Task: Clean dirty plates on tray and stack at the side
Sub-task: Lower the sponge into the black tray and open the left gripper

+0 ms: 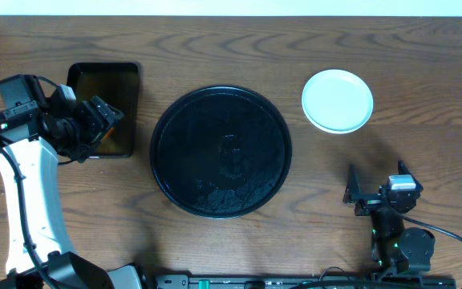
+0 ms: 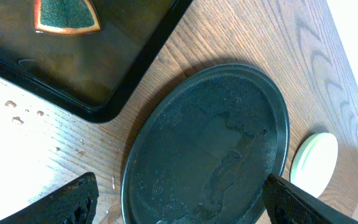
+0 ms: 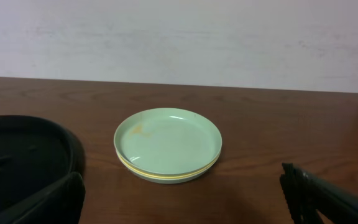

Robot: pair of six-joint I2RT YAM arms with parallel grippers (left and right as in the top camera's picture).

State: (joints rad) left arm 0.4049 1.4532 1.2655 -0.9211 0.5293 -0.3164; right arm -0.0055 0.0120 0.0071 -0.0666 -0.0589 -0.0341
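The plates (image 1: 338,100) sit stacked on the table right of the tray, a mint plate on top with a yellow rim showing between layers in the right wrist view (image 3: 168,144); a faint orange smear marks the top plate. The large round black tray (image 1: 220,152) holds no plates and looks wet; it also shows in the left wrist view (image 2: 207,149). My left gripper (image 1: 103,120) is open and empty over the small rectangular tray. My right gripper (image 1: 375,193) is open and empty, near the front right, short of the stack.
A small rectangular black tray (image 1: 104,108) stands at the left and holds a green sponge with an orange edge (image 2: 66,15). Water drops lie on the wood beside it (image 2: 17,109). A wall runs along the table's far edge.
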